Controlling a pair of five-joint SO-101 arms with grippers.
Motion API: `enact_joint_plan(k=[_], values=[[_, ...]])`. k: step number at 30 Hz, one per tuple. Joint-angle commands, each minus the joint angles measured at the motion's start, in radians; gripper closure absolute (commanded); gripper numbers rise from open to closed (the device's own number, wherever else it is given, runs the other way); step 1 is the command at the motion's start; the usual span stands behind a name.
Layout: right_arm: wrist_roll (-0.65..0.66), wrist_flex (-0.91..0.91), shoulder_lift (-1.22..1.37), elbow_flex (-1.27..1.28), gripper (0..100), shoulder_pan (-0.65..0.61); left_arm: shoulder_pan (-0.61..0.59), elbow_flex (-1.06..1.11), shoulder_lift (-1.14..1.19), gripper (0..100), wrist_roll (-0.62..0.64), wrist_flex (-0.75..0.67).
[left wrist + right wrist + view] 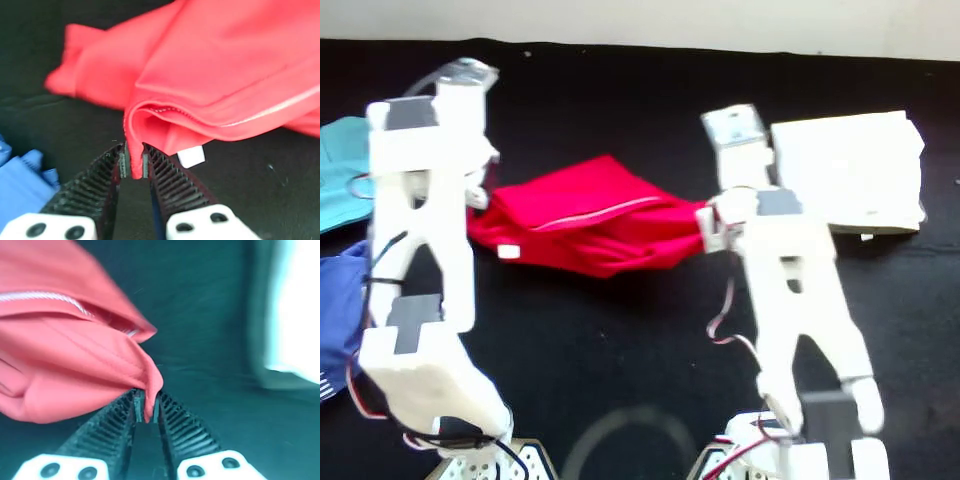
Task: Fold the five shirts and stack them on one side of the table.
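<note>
A red shirt (590,215) hangs stretched between the two arms over the middle of the black table (620,350). My left gripper (480,195) is shut on the shirt's left edge; the left wrist view has the red shirt (210,75) pinched at a fold between the ribbed black fingers (107,175), a white tag (191,156) hanging close by. My right gripper (712,222) is shut on the shirt's right corner, and the right wrist view brings the red shirt (70,360) to a point between the gripper (146,410). A folded white shirt (850,170) lies at the right.
A teal shirt (342,170) and a blue shirt (338,310) lie crumpled at the table's left edge; the blue shirt (22,185) lies beside the left gripper. A pale wall (670,20) runs along the table's far edge.
</note>
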Motion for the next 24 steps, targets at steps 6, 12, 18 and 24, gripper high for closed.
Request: enact_joint_plan(k=[6,12,18,24], values=[[0.190,0.013,-0.263,-0.166,99.2,0.124,0.113,-0.285,-0.039,99,0.259,0.055],[0.204,0.016,-0.286,-0.426,99.2,0.193,0.117,-0.547,-0.090,99,0.420,0.164],[0.204,0.097,-0.291,-0.605,99.2,0.194,0.111,-0.585,-0.188,99,0.423,0.166],[0.206,0.159,-0.297,-0.714,99.2,0.188,0.113,-0.515,-0.277,99,0.423,0.167]])
